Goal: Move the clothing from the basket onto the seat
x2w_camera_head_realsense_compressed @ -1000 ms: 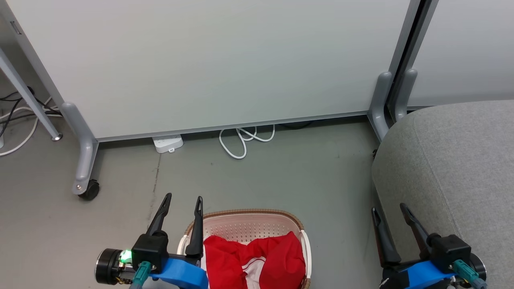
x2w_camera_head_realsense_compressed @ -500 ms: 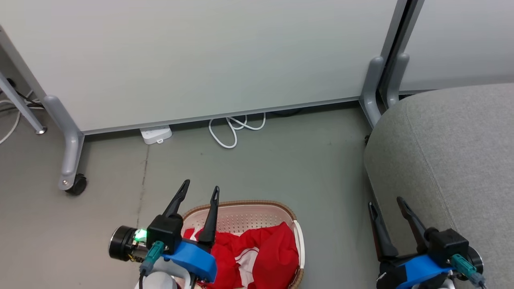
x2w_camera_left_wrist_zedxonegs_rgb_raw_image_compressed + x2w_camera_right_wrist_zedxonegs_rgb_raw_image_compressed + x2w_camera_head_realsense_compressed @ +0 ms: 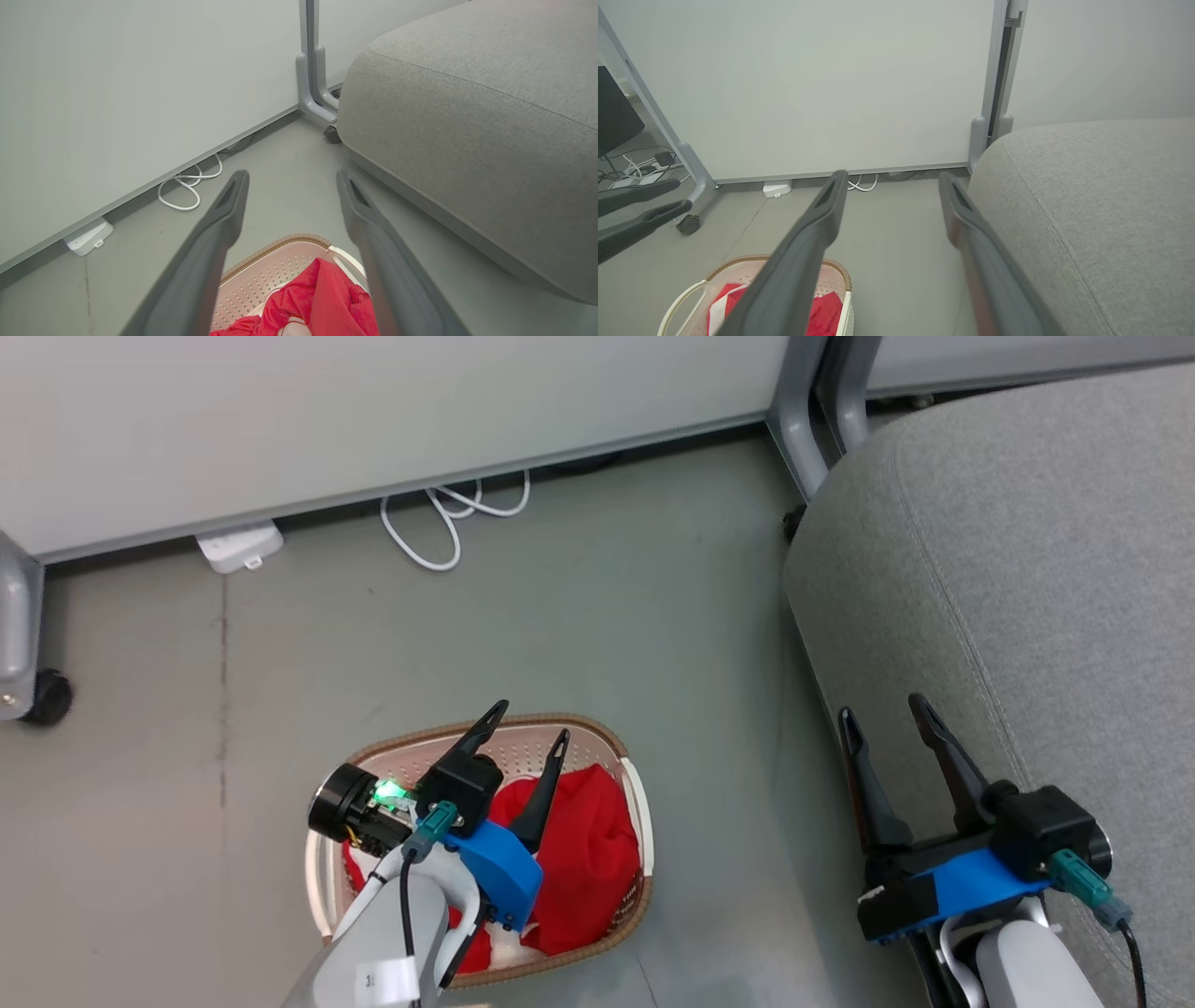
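The cream basket (image 3: 627, 775) with a brown woven rim sits on the floor at lower centre, red clothing (image 3: 583, 859) heaped inside it. My left gripper (image 3: 530, 721) hangs open above the basket's far half, nothing between its fingers. In the left wrist view the clothing (image 3: 322, 303) lies below the spread fingers, inside the basket (image 3: 261, 280). My right gripper (image 3: 880, 711) stands open beside the front left edge of the grey seat (image 3: 1027, 569), holding nothing. The right wrist view has the basket (image 3: 836, 275), the red and white-striped clothing (image 3: 824, 315) and the seat (image 3: 1101, 196).
A white partition panel (image 3: 327, 401) on grey castor legs closes off the far side. A white power strip (image 3: 240, 547) and looped white cable (image 3: 448, 518) lie at its foot. Grey floor (image 3: 607, 616) stretches between basket, panel and seat.
The head camera has tilted down and turned, so the whole scene shifted up and left. My left gripper has swung right, from beside the basket's left rim to over the clothing.
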